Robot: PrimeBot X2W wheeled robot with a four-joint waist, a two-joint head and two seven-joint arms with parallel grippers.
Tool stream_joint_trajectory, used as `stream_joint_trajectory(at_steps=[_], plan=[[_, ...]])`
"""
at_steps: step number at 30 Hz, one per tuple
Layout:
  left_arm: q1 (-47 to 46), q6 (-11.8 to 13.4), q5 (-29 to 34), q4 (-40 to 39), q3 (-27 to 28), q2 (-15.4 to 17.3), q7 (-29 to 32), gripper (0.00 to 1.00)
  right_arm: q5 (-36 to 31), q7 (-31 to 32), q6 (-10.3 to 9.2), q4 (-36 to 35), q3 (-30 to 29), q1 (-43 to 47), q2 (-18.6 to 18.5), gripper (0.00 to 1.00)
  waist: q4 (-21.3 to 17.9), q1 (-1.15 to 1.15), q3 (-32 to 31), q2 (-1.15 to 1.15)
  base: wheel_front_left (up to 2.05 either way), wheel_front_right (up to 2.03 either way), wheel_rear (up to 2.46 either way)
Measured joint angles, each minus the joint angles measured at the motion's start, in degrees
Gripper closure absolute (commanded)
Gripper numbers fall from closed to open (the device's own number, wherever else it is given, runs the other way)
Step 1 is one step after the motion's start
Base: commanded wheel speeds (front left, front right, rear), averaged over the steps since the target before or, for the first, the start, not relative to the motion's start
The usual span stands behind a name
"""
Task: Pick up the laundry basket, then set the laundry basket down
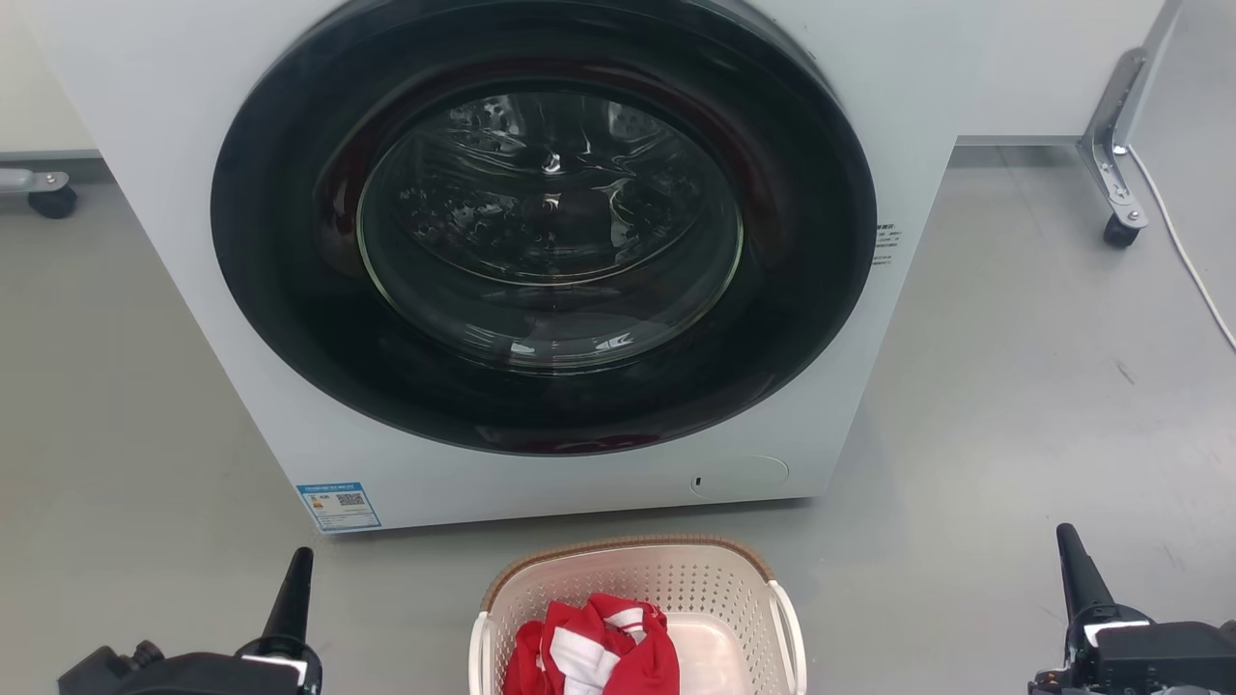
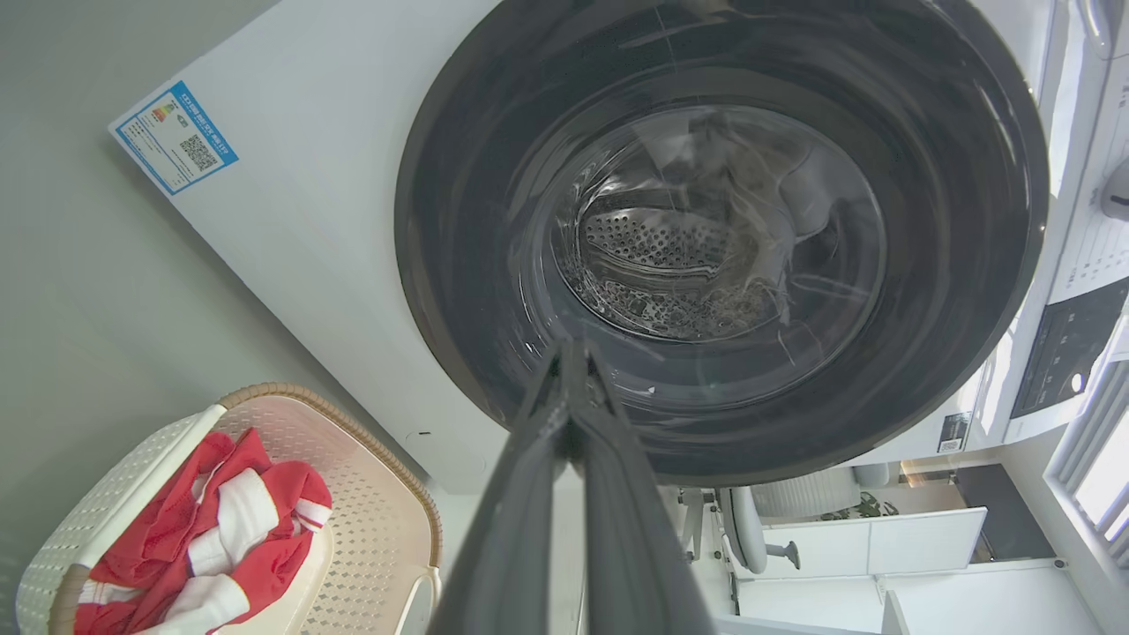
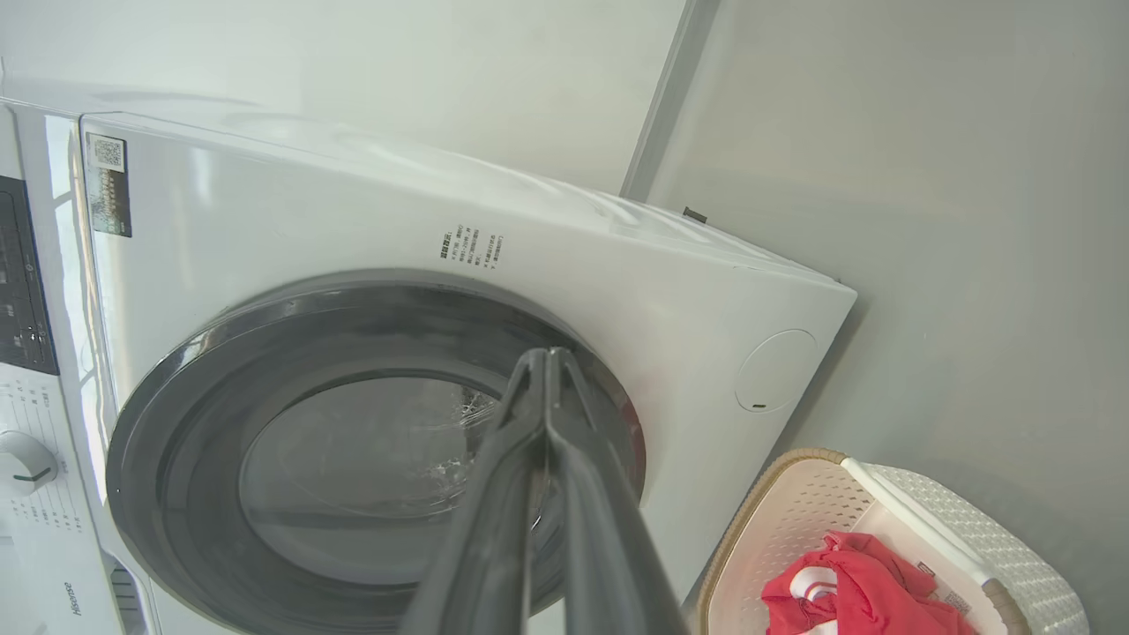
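Nearest me on the left, my left gripper [image 1: 300, 560] tapers to one dark point, its two long fingers clenched together on nothing. Between my grippers, on the smooth grey floor [image 1: 1014, 386], sits the laundry basket [image 1: 676, 584]: cream perforated plastic with rounded corners, a brown woven-look rim and white side handles. A crumpled red-and-white garment [image 1: 599, 647] lies inside. My right gripper [image 1: 1067, 536] is likewise pinched closed and empty. Just behind the basket stands a white front-loading washing machine [image 1: 174, 193], its round glass door [image 1: 550, 222] ringed in glossy black.
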Motion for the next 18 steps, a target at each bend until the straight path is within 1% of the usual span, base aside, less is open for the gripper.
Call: stream_joint_trajectory(at_steps=[4,7,18], plan=[[-0.4,-0.5,-3.3,0.5,0.6,-0.1,0.5,1.0,3.1,0.8,0.54,0.4,-1.0,0.0,0.5,1.0,0.0,0.0,-0.1,0.0,0.0,0.0,0.0],[-1.0,-1.4,-6.0,0.9,1.1,-0.2,0.6,1.0,5.4,1.3,1.03,0.7,-1.7,-0.1,0.8,1.0,0.0,0.0,-0.1,0.0,0.0,0.0,0.0],[-2.2,-2.7,-14.4,2.1,2.8,-0.6,2.0,1.0,13.5,3.2,2.63,1.8,-4.4,-1.0,2.2,1.0,0.1,0.0,-0.4,0.0,0.0,0.0,0.0]])
